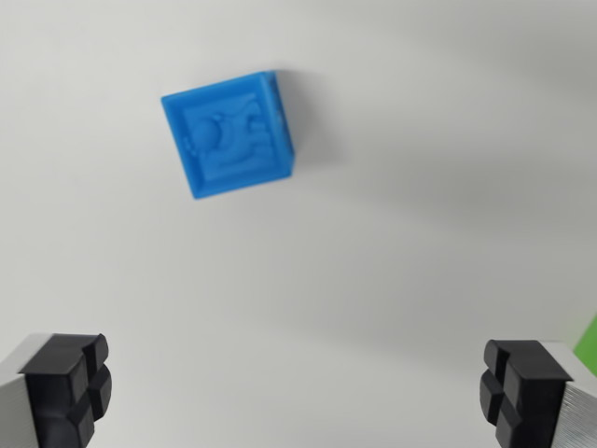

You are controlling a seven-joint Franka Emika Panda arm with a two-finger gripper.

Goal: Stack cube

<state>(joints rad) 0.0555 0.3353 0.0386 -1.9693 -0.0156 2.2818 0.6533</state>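
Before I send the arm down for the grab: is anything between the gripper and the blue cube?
Nothing visible. The blue cube lies alone on the white surface, and the gripper is open with only bare surface between its fingertips and the cube.

A single blue cube [229,133] lies on the plain white table [392,280], in the upper part of the wrist view, left of centre. It sits turned at an angle — its edges skewed against the frame. The top face carries a raised relief pattern, too blurred to read; a narrow side face shows on the wrist view's right.
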